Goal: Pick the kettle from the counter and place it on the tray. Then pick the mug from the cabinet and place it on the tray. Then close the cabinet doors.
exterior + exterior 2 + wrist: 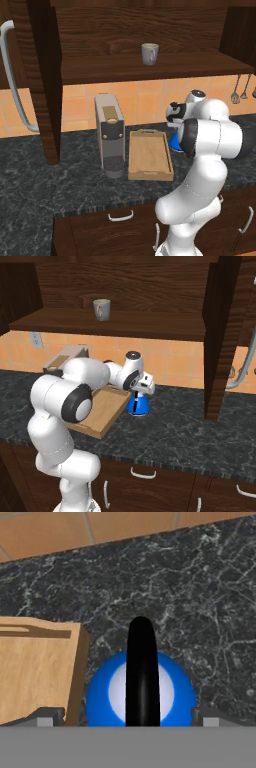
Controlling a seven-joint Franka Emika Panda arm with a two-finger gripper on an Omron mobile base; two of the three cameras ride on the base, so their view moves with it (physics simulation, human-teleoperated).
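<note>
- Where the arm's white forearm crosses the left base view, it covers nearly all of the kettle, leaving a sliver of bright blue beside the right rim of the tray.
- In the right base view the hand sits directly over the kettle, so the lid is hidden, and the dark handle and the flared blue body show beneath it.
- From the hand view the kettle is cut off at the bottom; its dark arched handle runs straight up the middle, over a pale patch on the round blue top, and the lid knob cannot be made out.
- The gripper is spread wide: its two finger tips stand at either side of the kettle body, not pressed on it.
- The kettle stands upright on the counter, just beside the tray's right edge and apart from it.
- The tray, light wood with a raised rim, is partly hidden behind the arm in the right base view.
- The coffee machine stands left of the tray.
- The mug, grey-beige with a pale rim, sits on the shelf of the cabinet, whose doors hang open and run off the frame.
</note>
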